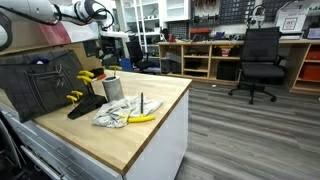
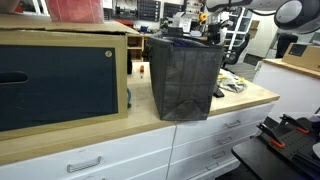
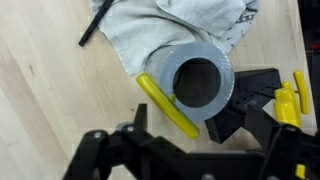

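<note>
Gripper (image 3: 195,160) hangs over the wooden worktop (image 3: 50,100) w/ jaws spread wide, nothing btwn them and nothing touched. Nearest thing is a grey cup (image 3: 200,85), upright, open mouth facing the wrist cam, just ahead of the fingertips, roughly mid-bench in an exterior view. Round it: a yellow-handled T-shaped hex key stands in the cup, its handle's far end toward a crumpled grey-white cloth (image 3: 170,30) that touches the cup's far side. The black shaft of another such key sits at the cloth's edge. A black stand (image 3: 250,100) w/ yellow-handled tools (image 3: 285,100) is just beside the cup, opp. the upright key's handle. A black mesh box (image 2: 185,75) stands at the bench end & in an exterior view hides the cup and most bits behind it, next to a cardboard box (image 2: 60,75). An office chair (image 1: 262,60) is well apart on the floor. Count: 1 cup, 2 hex keys outside the stand, 1 cloth, 1 stand, at least 2 yellow handles. Any print is too small to read.
</note>
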